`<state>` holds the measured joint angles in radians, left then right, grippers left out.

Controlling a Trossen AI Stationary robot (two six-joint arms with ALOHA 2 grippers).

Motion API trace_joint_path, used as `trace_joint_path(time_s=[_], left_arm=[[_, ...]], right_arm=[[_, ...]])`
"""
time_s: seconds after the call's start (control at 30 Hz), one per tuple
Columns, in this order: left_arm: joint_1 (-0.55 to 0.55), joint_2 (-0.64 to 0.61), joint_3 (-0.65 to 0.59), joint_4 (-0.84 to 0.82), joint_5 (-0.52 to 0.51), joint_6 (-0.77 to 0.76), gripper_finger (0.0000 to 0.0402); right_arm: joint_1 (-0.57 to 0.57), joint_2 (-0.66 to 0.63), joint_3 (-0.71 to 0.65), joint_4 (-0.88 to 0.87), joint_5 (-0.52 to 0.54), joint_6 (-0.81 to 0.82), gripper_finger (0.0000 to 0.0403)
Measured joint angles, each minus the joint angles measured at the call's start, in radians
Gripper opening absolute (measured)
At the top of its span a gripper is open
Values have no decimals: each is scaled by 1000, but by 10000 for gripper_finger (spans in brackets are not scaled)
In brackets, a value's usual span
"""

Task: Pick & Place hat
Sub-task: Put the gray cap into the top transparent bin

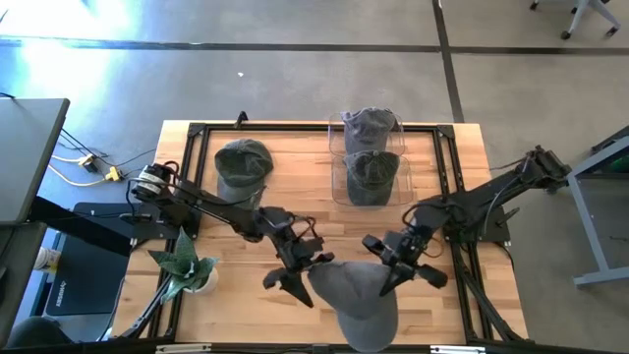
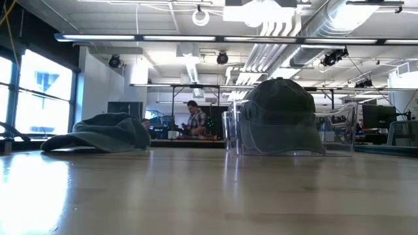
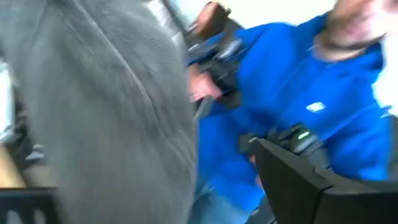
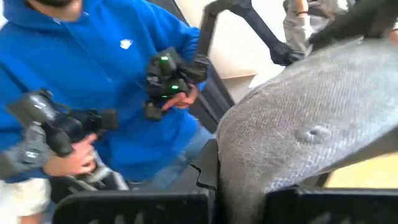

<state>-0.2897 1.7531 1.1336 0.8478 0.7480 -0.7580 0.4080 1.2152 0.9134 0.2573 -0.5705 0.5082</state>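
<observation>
Grey fabric cap (image 1: 359, 293) at table's 6 o'clock edge, held between both grippers. Right gripper (image 1: 391, 278) clamped on its 3 o'clock side; left gripper (image 1: 305, 280) fingers apart at 9 o'clock. Risk: one-sided hold, cap sags, slips off.

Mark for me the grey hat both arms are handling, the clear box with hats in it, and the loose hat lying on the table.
grey hat (image 1: 359, 295): high view, on its crown, near the front edge.
clear box (image 1: 337, 133): high view, on its left wall.
loose hat (image 1: 242, 162): high view, on its crown, left of the box.
</observation>
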Motion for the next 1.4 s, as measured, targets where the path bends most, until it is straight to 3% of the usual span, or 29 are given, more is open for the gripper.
trace_joint_path(time_s=[0.23, 0.53, 0.77, 0.93, 1.07, 1.27, 1.4], left_arm=[[-39, 0, 1, 159, -3, -108, 182], [-32, 0, 0, 115, -66, -77, 176], [-1, 0, 0, 86, -188, -73, 176], [1, 0, 0, 37, -171, 22, 162], [-13, 0, 0, 20, -94, 76, 114], [-10, 0, 0, -233, -63, 149, 15], [-3, 0, 0, -448, -124, 244, 16]], right_arm=[[65, -32, 0, 0, 10, 72, 3], [60, -34, -5, 1, 70, -22, 4], [39, -34, -5, -12, 117, -99, 3], [42, -34, -6, -57, 120, -122, 7], [66, -19, -7, -119, 172, -168, 3], [97, 39, -96, -114, 274, -173, 10], [98, 75, -200, -83, 377, -151, 9]])
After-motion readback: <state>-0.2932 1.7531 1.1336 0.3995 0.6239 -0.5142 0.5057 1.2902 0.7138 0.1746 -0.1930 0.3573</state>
